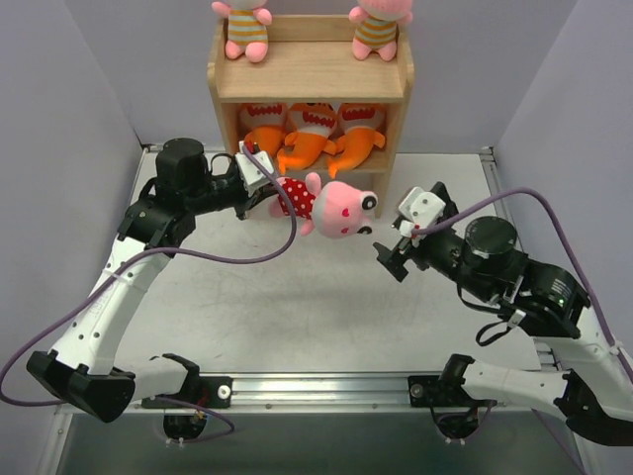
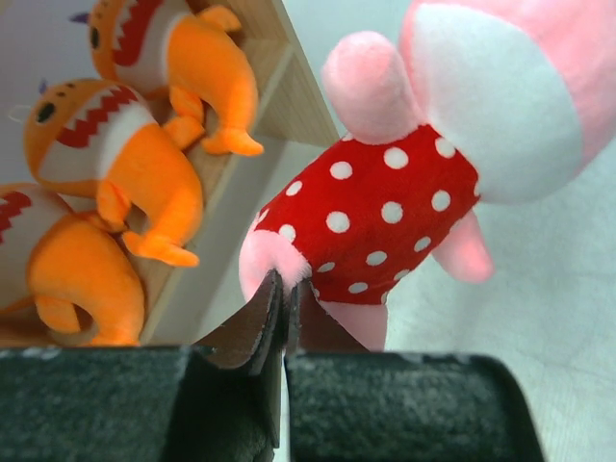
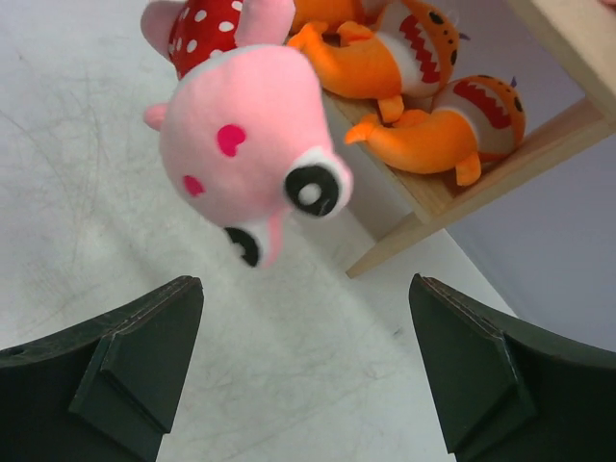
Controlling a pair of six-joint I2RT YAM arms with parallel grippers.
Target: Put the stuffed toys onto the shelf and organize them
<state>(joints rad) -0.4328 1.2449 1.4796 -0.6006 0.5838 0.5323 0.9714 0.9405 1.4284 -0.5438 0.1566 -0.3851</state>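
Top external view gives you the shelf (image 1: 307, 61) at the far side of the tabletop (image 1: 297, 317). The left striped doll (image 1: 244, 30) and the right striped doll (image 1: 378, 30) sit upright on its top tier. The orange fish (image 1: 309, 134) lie side by side in a row of three on the tier below.

Your left fingers (image 2: 255, 327) are clenched on a pink leg of the polka-dot doll (image 1: 331, 206), just under the hem of its red dress. That doll hangs stretched out in front of the shelf, near the fish tier but apart from it, with its head pointing toward your right arm. It is held up in the air, well clear of the tabletop.

Your right fingers (image 3: 144, 346) are released and spread wide, with nothing between them. They sit just beside the doll's head, and its face is turned toward the right wrist camera.
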